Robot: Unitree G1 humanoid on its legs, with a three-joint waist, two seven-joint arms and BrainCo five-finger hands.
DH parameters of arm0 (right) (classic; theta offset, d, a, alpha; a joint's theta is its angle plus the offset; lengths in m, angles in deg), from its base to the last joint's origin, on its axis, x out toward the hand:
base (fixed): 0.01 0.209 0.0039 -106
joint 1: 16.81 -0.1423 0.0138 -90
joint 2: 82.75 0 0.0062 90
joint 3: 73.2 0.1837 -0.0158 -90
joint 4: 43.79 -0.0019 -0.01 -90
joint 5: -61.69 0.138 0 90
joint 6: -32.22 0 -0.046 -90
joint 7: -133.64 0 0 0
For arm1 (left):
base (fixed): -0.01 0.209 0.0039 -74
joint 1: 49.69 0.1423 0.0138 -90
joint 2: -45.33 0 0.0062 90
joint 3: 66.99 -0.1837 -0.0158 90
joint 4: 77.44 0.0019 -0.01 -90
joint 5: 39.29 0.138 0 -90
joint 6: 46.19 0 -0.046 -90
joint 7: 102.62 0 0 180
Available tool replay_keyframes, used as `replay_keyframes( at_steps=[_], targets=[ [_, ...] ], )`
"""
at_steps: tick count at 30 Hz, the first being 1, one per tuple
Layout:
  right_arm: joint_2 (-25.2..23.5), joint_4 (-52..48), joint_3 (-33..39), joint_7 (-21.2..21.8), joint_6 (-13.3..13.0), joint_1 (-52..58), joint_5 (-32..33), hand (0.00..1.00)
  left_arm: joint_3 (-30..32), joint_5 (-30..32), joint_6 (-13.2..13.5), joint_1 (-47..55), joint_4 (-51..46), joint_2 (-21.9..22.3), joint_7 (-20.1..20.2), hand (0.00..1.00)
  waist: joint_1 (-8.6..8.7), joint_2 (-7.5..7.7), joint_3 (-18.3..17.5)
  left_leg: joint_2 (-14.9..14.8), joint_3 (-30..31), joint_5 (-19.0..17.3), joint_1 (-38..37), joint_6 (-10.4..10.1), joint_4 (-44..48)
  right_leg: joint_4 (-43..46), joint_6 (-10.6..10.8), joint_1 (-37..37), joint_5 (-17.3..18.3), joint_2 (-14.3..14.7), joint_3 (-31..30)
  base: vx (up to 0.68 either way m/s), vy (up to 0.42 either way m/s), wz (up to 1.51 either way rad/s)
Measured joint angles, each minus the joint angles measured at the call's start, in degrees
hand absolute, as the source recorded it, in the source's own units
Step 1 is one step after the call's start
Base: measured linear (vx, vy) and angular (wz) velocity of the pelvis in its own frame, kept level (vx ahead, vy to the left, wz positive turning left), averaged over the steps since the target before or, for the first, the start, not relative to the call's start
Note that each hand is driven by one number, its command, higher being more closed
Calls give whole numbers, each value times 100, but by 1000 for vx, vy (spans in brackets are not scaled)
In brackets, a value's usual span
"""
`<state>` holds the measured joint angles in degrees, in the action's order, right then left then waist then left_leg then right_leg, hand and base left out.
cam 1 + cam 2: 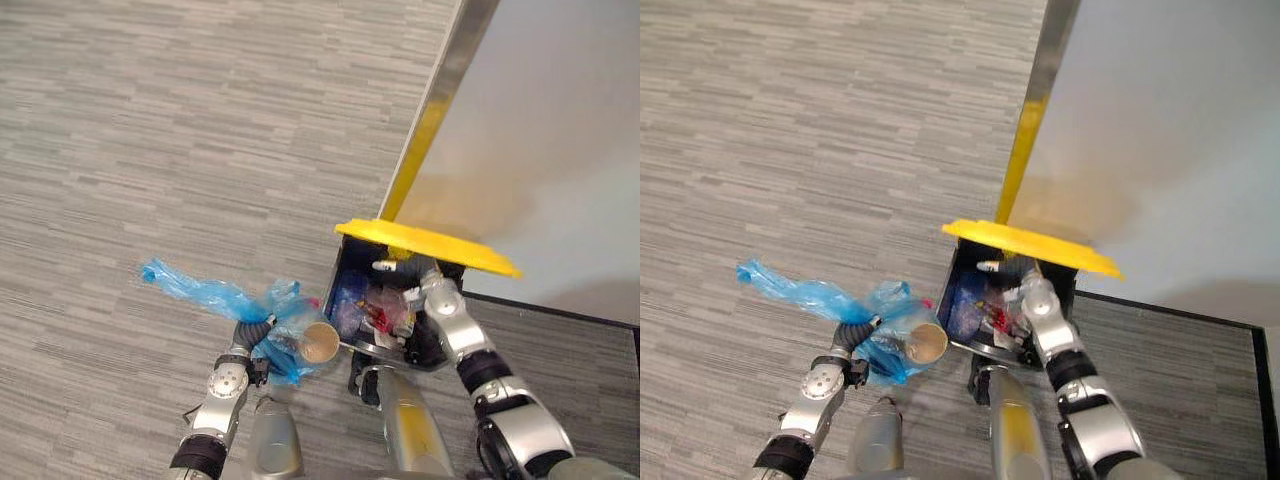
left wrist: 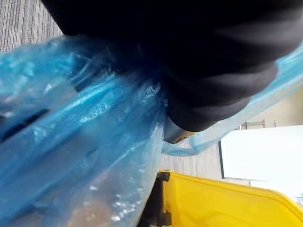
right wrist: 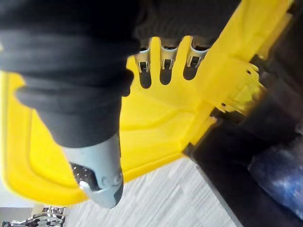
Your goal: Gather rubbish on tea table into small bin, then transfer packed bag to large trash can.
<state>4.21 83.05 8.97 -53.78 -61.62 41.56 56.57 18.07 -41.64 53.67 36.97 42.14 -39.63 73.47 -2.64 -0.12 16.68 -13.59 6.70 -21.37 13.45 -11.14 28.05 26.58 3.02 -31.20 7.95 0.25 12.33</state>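
Nearest the robot, a blue bag (image 1: 205, 291) is seen at the left hand (image 1: 253, 337). The plastic is bunched round the hand's dark cover, as the left wrist view also shows (image 2: 71, 132). The fingers are clenched on the bag. A brown paper cup (image 1: 320, 342) is lodged in the bag on the side nearest the bin, its open mouth turned upward. A loose tail of the bag is stretched out to the left over the grey floor (image 1: 150, 120).

Just to the right of the bag, a black bin (image 1: 341, 280) is set on the floor. The bag is held outside it, with the cup just beside the near left corner of the rim. Mixed rubbish (image 1: 385, 308) is seen inside the bin, some of it blue plastic and some red.

The yellow lid (image 1: 430, 246) is raised over the far side of the bin and tilted. The right hand (image 1: 437, 298) is placed beneath it. In the right wrist view its fingers (image 3: 165, 56) are laid straight against the lid's underside, while the thumb (image 3: 102, 172) is held apart and grips nothing. The hand is therefore released, with the lid propped on its fingers.

Behind the bin a pale wall (image 1: 560, 130) is seen. A metal edge (image 1: 462, 48) is run along its corner, and the lid's yellow is reflected lower on that edge, down to the lid.
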Motion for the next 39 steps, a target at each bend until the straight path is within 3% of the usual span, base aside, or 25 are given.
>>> replay_keyframes(
  at_steps=[6,18,27,39],
  targets=[
    [689,1,3,-10,24,-520,16,0,-18,-334,10,3,-273,-157,11,100,14,30,160,-37,-7,57,27,31,19,-192,-65,46,-157,84,-1,-14,-11,-8],
    [939,67,4,42,73,-518,54,0,-263,-612,98,-56,-1203,-416,286,100,32,53,307,98,-10,43,41,98,250,-180,-76,215,-170,-77,10,16,37,5],
    [1119,364,7,140,66,-737,52,0,-1092,-1116,301,-304,-2404,-674,541,100,73,61,486,235,72,-62,103,242,454,-164,-77,281,-153,-154,-18,-6,27,6],
    [1433,471,-440,155,73,-1565,50,0,-2587,-1044,330,-1840,-2456,-554,623,100,268,13,883,315,-86,-340,419,330,1102,142,-63,32,-164,-206,-217,-4,48,-6]
  ],
)
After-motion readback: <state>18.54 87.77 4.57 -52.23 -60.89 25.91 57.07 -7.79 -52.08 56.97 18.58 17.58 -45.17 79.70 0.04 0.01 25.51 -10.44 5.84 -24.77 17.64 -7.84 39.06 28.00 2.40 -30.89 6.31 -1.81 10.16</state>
